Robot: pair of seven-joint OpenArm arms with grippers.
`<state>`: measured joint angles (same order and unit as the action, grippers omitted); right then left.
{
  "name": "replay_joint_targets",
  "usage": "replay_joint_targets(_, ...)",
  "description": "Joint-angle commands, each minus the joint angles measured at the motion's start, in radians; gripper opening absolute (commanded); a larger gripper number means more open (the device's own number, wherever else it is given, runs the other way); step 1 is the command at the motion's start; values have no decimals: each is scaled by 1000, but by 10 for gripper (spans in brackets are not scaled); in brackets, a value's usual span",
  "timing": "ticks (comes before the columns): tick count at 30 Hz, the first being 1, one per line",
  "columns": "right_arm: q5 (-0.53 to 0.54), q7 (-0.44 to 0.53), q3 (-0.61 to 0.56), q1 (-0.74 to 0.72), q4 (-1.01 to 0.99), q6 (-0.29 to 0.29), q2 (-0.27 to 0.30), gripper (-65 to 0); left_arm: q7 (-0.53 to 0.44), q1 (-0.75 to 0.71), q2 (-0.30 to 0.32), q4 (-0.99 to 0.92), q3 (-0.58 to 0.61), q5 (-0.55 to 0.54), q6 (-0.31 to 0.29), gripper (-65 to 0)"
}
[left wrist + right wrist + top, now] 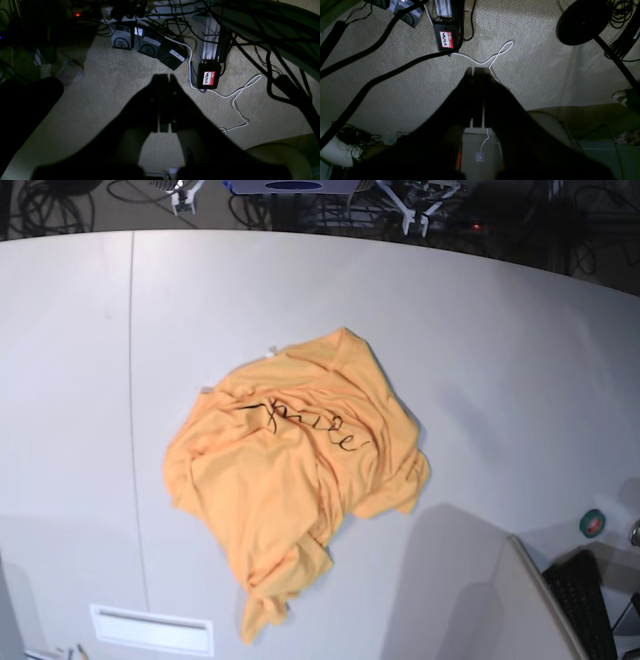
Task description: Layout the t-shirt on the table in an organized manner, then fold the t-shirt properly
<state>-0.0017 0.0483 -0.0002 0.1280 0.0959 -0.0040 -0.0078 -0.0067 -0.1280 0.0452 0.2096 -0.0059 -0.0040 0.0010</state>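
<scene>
A crumpled, soft orange t-shirt lies bunched on the smooth white surface. The left gripper and the right gripper are both closed and empty, over woven carpet.

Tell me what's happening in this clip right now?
Nothing is being handled yet. The t-shirt lies crumpled in a heap on the table, lettering up, not laid out or folded. Neither arm shows in the base view; the left gripper and right gripper are shut, pointing at carpeted floor.
</scene>
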Motion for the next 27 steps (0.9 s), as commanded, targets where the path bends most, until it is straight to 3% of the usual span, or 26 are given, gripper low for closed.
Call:
replay_joint_targets(1,-2,-6,-2,5,-3,-4,4,-650,0,-5,3,3,-3,-1,4,-650)
replay_joint_targets(9,-2,-5,-2,5,-2,-4,4,-650,0,-5,3,1,-3,-3,4,-650)
replay_joint_targets(10,-2,-5,-2,6,-2,-4,4,-588,0,-5,3,1,-3,-3,4,-650)
replay_joint_targets(13,-2,0,-2,6,0,-4,4,-324,0,-5,3,1,-3,-3,4,-650)
replay_joint_targets(14,-2,0,-2,9,0,-4,4,-281,0,-5,3,1,-3,-3,4,-650)
replay_joint_targets(16,-2,0,-2,14,1,-3,4,-326,0,-5,3,1,-3,-3,4,-650)
replay_joint_targets(18,-2,0,-2,14,1,-3,4,-485,0,-5,3,1,-3,-3,4,-650)
replay_joint_targets(19,-2,0,-2,14,1,-3,4,-605,0,-5,3,1,-3,-3,4,-650)
replay_joint_targets(20,-2,0,-2,14,1,-3,4,-650,0,-5,3,1,-3,-3,4,-650)
replay_joint_targets(27,-2,0,-2,14,1,-3,4,-650,0,-5,5,1,-3,-3,4,-650)
